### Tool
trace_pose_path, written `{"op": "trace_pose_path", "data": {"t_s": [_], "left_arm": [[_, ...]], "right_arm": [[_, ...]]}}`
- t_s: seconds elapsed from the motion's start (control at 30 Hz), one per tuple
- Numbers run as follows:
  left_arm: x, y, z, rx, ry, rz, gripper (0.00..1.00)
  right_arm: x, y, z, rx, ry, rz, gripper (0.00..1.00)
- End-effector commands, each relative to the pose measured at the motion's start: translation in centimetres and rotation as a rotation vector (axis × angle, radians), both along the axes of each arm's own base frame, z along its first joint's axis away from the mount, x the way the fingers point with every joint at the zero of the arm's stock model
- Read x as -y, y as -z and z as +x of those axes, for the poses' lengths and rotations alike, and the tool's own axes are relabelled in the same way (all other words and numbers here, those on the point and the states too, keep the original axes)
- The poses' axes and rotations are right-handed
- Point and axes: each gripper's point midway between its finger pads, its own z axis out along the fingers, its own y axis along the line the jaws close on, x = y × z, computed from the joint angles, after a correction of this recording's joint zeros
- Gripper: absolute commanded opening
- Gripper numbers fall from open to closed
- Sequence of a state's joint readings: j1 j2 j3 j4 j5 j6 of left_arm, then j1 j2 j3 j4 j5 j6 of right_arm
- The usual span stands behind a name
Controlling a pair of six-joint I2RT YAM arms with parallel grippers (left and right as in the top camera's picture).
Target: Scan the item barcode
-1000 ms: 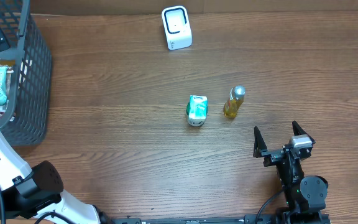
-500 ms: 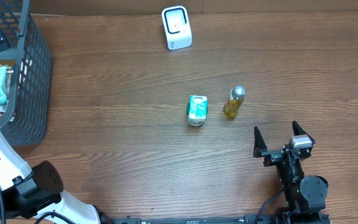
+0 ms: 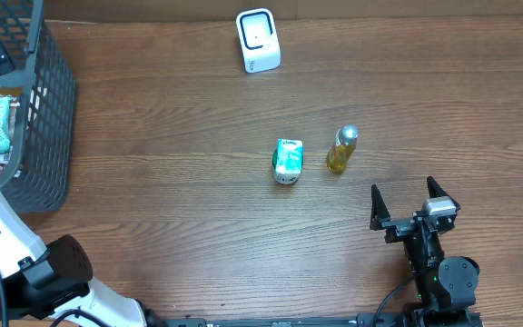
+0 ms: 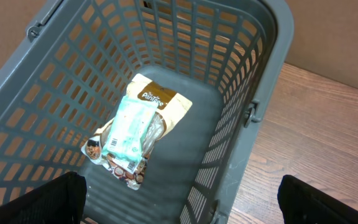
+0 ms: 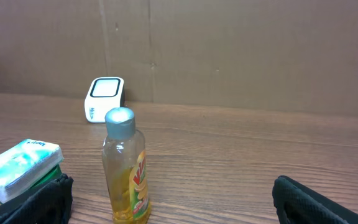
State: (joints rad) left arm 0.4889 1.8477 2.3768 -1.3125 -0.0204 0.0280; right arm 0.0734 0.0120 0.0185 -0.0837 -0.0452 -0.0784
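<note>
Two tools, both spread wide and empty; right tool point(image 3: 402, 184) sits low at the near worktop point(image 3: 171, 209) edge, facing the yellow bottle point(image 3: 341, 149) just ahead, green-white pack point(image 3: 288, 161) beside it; white scanner point(image 3: 258, 40) stands far back; left tool point(image 4: 185, 202) hangs over the grey basket point(image 3: 53, 118). Looks like step one, nothing grabbed yet; next up is probably reaching in and clamping the bottle.
</note>
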Motion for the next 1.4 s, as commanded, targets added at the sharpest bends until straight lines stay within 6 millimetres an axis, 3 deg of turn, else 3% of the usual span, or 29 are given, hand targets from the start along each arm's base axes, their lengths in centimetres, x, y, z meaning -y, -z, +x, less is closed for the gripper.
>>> {"op": "trace_pose_path", "data": {"t_s": [0.0,1.37], "left_arm": [[-0.10,-0.92,-0.34,0.020,-0.016,0.013,1.00],[-0.22,-1.43,0.14,0.048,-0.011,0.022,1.00]], "right_arm": [[0.00,0.43,0.05,-0.007,0.000,-0.002,1.00],[0.00,0.43,0.05,-0.007,0.000,-0.002,1.00]]}}
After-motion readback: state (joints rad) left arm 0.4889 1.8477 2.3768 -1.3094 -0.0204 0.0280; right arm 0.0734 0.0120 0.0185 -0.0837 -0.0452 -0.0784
